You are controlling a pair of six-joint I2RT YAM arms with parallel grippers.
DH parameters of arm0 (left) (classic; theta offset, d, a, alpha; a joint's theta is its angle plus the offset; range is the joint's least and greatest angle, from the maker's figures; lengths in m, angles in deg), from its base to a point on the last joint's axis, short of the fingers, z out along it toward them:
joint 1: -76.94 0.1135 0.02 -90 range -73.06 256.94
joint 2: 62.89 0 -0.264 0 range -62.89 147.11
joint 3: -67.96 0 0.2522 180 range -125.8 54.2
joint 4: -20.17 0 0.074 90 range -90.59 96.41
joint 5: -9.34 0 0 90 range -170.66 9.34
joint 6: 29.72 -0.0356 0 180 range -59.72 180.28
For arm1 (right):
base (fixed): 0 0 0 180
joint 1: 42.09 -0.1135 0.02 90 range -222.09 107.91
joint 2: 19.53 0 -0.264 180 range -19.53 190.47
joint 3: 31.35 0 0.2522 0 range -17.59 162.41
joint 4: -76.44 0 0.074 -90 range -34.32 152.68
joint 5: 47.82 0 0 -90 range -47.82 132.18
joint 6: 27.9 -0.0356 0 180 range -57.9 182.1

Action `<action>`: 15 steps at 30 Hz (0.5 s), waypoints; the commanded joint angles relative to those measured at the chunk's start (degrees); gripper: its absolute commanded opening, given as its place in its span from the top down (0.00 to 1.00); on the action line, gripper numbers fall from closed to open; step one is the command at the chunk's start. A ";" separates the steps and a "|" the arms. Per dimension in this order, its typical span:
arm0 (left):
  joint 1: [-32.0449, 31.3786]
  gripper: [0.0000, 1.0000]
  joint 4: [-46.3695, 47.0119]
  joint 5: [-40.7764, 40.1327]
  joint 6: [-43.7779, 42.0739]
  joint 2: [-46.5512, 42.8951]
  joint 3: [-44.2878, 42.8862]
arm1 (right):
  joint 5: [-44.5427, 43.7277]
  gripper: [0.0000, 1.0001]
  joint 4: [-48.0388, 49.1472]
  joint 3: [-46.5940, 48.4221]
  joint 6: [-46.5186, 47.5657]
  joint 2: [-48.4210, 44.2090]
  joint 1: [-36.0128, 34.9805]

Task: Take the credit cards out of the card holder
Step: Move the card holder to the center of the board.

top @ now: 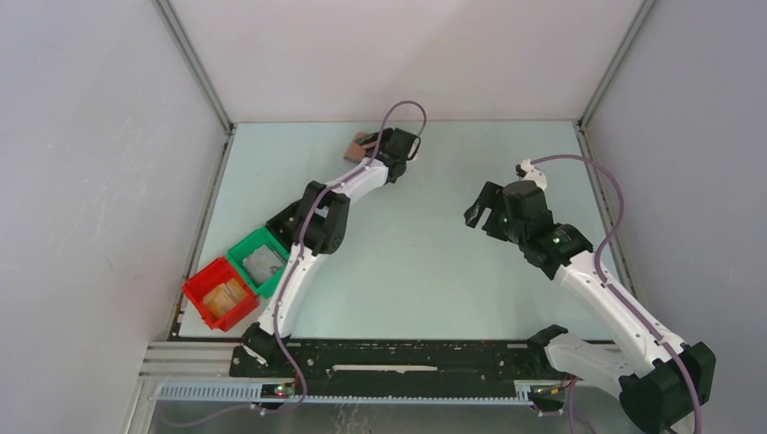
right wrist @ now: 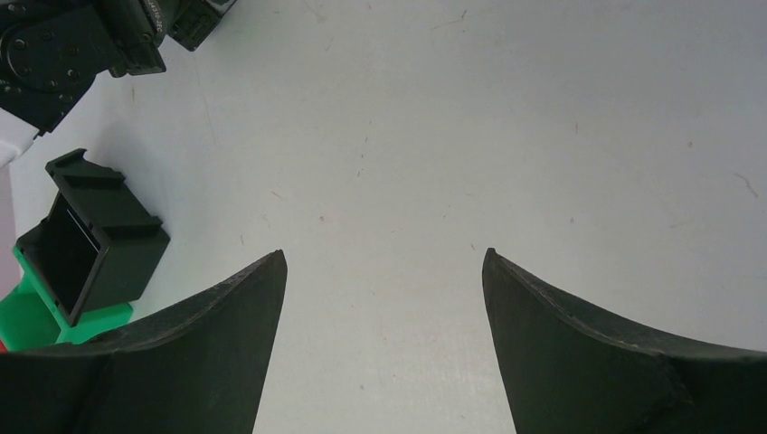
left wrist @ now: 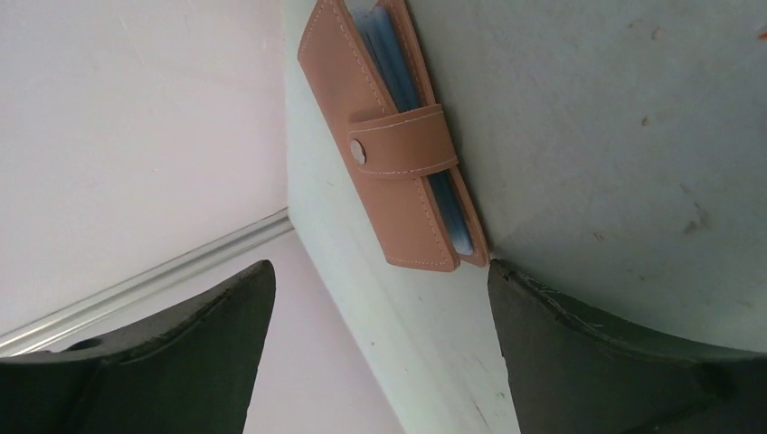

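Observation:
The card holder (top: 358,145) is a tan bifold at the far edge of the table, by the back wall. In the left wrist view the card holder (left wrist: 389,136) is closed, its tab snapped shut. Pale blue edges of the credit cards (left wrist: 398,81) show between its covers. My left gripper (left wrist: 380,267) is open and empty, right at the holder's near end; its right fingertip (left wrist: 506,280) is at the holder's corner. It also shows in the top view (top: 373,145). My right gripper (top: 479,212) is open and empty over bare table, right of centre; the right wrist view (right wrist: 383,253) shows nothing between its fingers.
A red bin (top: 220,294), a green bin (top: 260,260) and a black bin (top: 288,221) stand in a row at the left edge, beside the left arm. The black bin (right wrist: 95,240) and green bin (right wrist: 36,316) show in the right wrist view. Walls enclose the table.

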 commanded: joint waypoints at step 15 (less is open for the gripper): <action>0.17 0.60 8.68 -0.61 -9.44 0.99 0.81 | 4.90 0.13 2.24 0.24 0.64 2.07 2.86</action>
